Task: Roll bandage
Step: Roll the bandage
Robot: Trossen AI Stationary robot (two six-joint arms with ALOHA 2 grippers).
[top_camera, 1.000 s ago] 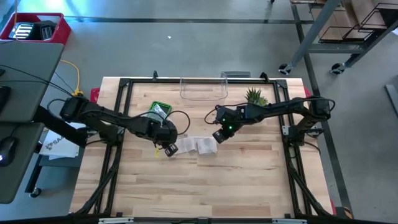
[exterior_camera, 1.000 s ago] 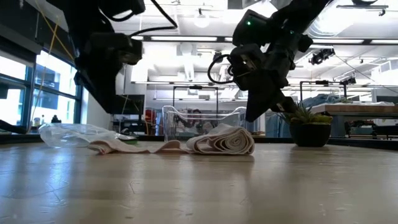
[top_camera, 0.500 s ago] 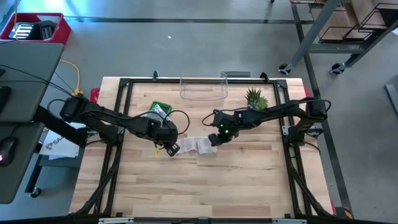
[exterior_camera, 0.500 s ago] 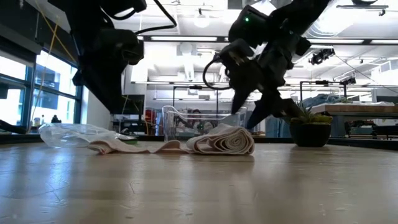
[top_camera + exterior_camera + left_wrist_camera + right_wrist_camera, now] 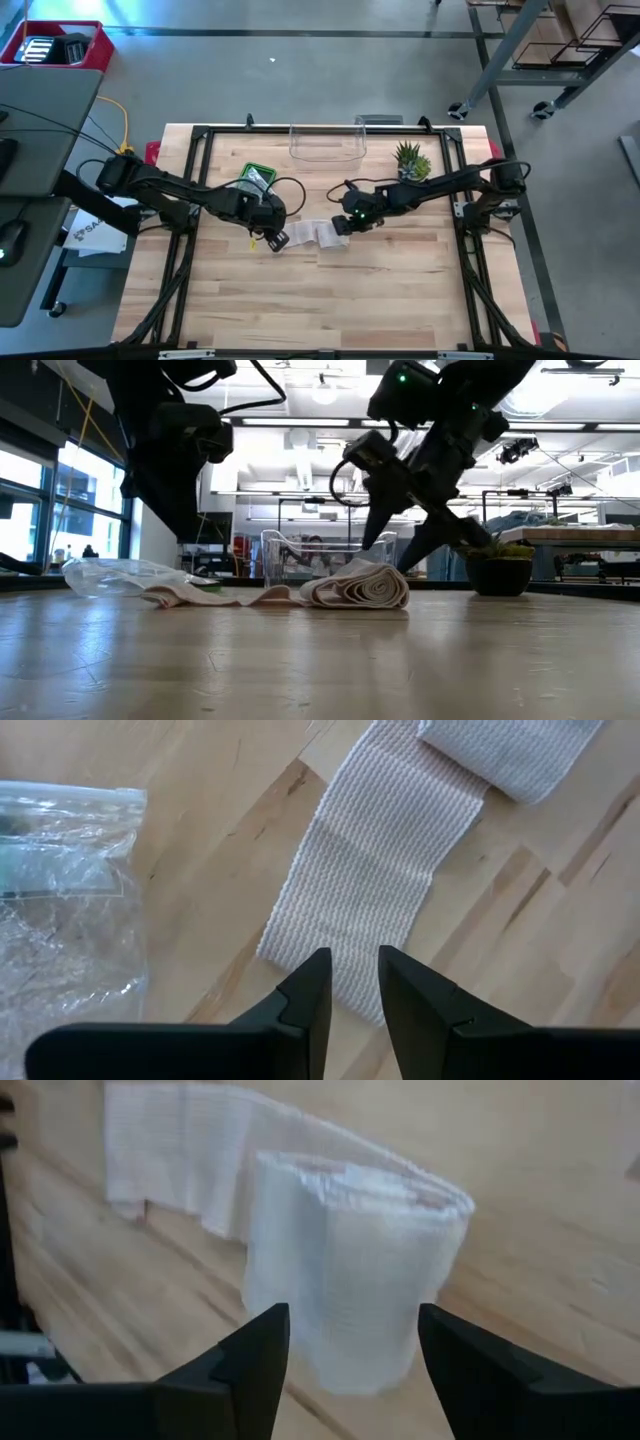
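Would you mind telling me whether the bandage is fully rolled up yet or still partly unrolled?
Partly unrolled. The bandage has a loose coil at one end, while a flat tail lies spread on the table toward the plastic bag.

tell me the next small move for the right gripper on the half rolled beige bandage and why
Probably lower the right gripper and close it on the loosely wound beige cloth bandage roll. Its jaws are open, straddling the roll without gripping it, and a flat tail of bandage lies unrolled on the wooden table toward the left gripper, which hovers slightly open over the tail's end.
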